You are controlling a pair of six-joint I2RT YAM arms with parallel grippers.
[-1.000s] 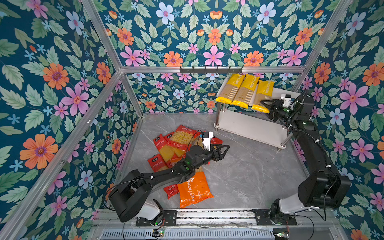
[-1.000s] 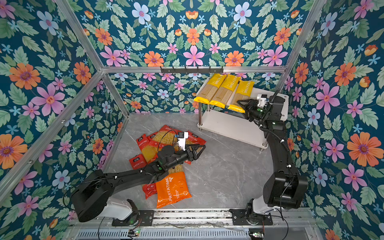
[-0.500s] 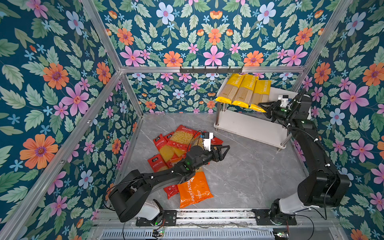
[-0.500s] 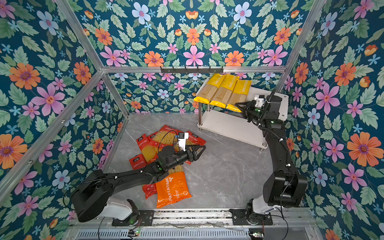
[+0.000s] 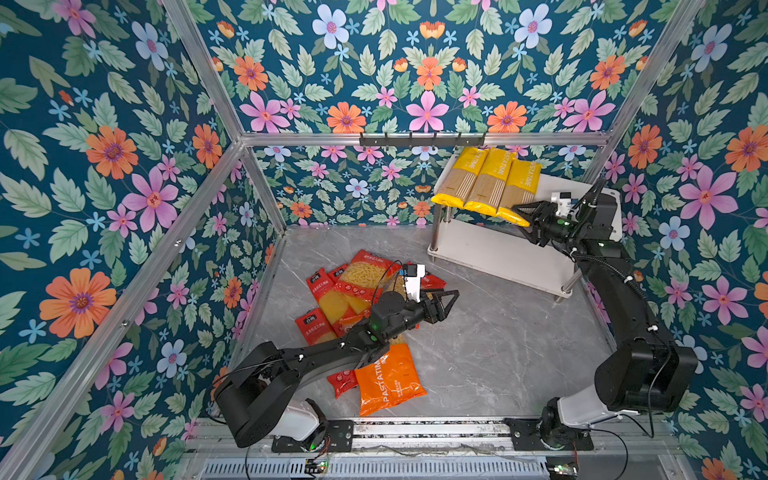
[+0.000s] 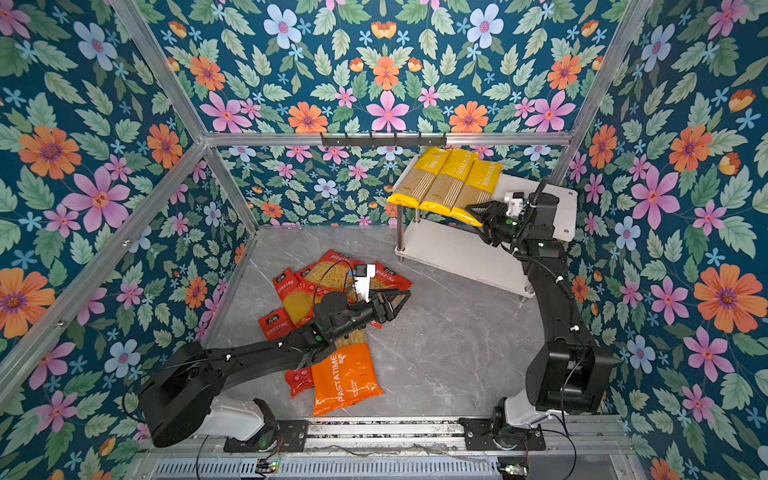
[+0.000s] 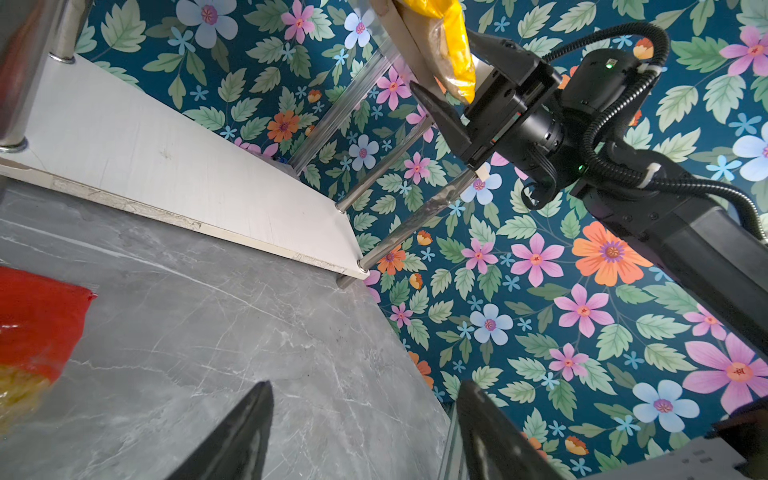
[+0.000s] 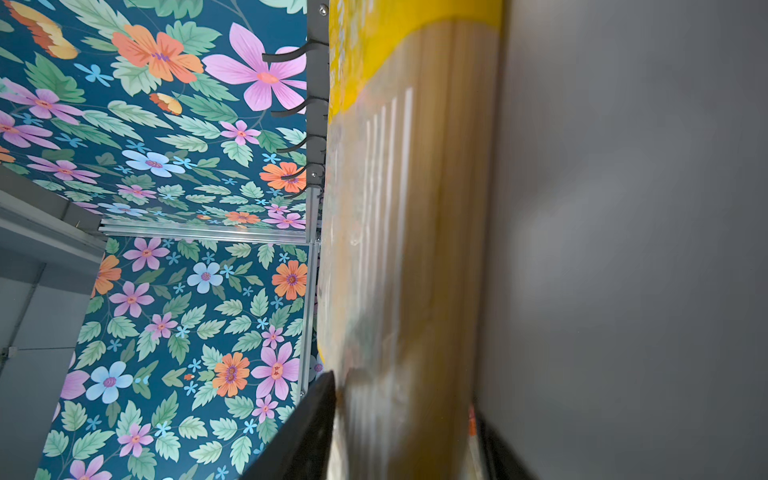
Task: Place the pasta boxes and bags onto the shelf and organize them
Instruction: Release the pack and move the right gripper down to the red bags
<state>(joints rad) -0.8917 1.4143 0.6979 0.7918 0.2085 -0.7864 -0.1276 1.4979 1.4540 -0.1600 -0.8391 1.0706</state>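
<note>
Three yellow spaghetti packs (image 5: 490, 183) lie side by side on the top board of the shelf (image 5: 552, 189), their near ends sticking out over its edge. My right gripper (image 5: 517, 212) is open, and its fingers (image 8: 316, 415) straddle the overhanging end of the rightmost yellow pack (image 8: 415, 249). On the grey floor lies a pile with a red macaroni bag (image 5: 365, 274), red spaghetti packs (image 5: 328, 299) and an orange PASTATIME bag (image 5: 390, 378). My left gripper (image 5: 453, 301) hovers open and empty just right of that pile, over bare floor (image 7: 365, 386).
The shelf's lower board (image 5: 498, 253) holds nothing. A black hook rail (image 5: 422, 139) runs along the back frame, just above the yellow packs. Floral walls close in on three sides, and the left arm lies across part of the pile.
The right gripper has moved a little left and down, shifting the third yellow pack left, which now lies against the other two. Its jaws narrowed, then spread wider. The left arm has not moved.
</note>
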